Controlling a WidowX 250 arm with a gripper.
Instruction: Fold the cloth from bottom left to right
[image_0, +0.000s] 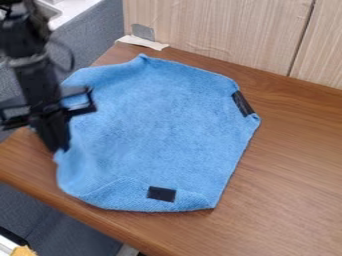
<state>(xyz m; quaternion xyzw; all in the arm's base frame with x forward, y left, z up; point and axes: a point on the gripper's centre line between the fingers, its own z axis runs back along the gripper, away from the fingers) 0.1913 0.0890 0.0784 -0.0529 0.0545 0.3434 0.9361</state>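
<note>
The black gripper (59, 146) points down at the left edge of the blue cloth (157, 117), near the table's left side. Its tips meet or overlap a small raised corner of the cloth; whether they hold it cannot be made out. The cloth lies mostly spread out, with its bottom edge turned up in a shallow fold. One black patch (161, 194) is on that bottom fold and a black strip (242, 103) is at the right corner. The arm hides part of the cloth's upper left edge.
The brown wooden table (294, 175) extends to the right of the cloth. A light wood panel (214, 30) stands along the back, with a piece of tape (142, 42) at its foot. Grey fabric surfaces lie beyond the table's left and front edges.
</note>
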